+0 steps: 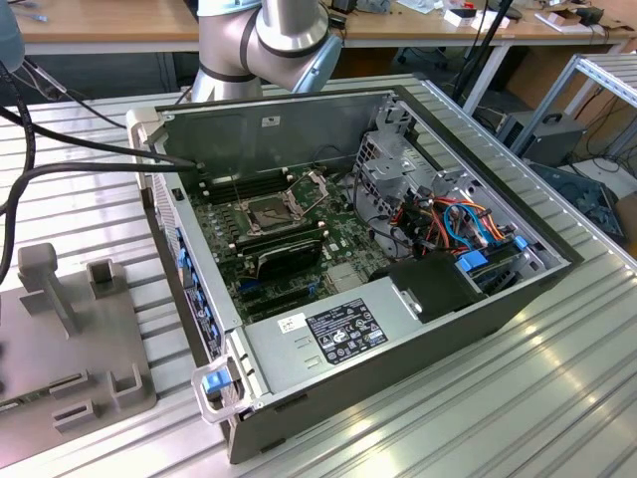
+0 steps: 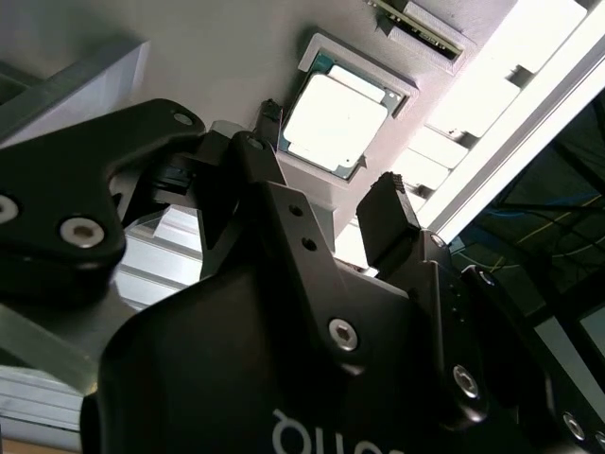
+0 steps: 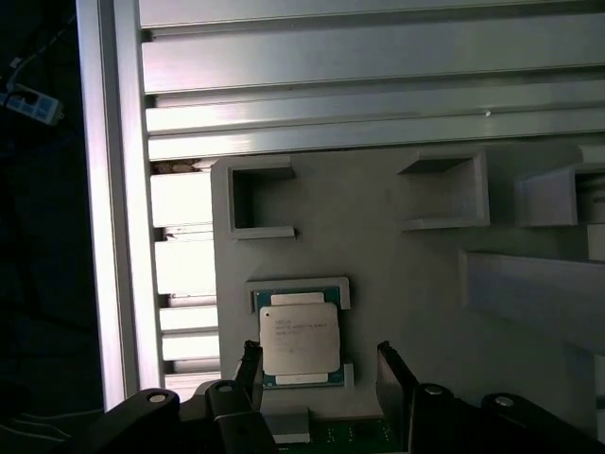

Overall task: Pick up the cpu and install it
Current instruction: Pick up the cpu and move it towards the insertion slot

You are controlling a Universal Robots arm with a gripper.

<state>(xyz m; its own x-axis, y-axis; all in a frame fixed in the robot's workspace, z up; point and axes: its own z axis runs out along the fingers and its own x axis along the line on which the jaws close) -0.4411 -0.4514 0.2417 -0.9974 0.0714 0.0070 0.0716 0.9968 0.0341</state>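
Ribbed counter (image 3: 378,57) carries a grey tray (image 3: 397,255); we log the cpu (image 3: 300,340) flat in the tray's recess, under the spread claw (image 3: 319,369), nearer one jaw.

Both wrist views closely face the cpu (image 3: 300,344) (image 2: 336,121).

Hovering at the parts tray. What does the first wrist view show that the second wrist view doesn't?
First wrist view: empty pockets on the grey tray, past the chip. Second wrist view: the gripper from behind, its black body and bolted link arms in front. Both: the chip lying in its tray recess, the open gripper straddling it.
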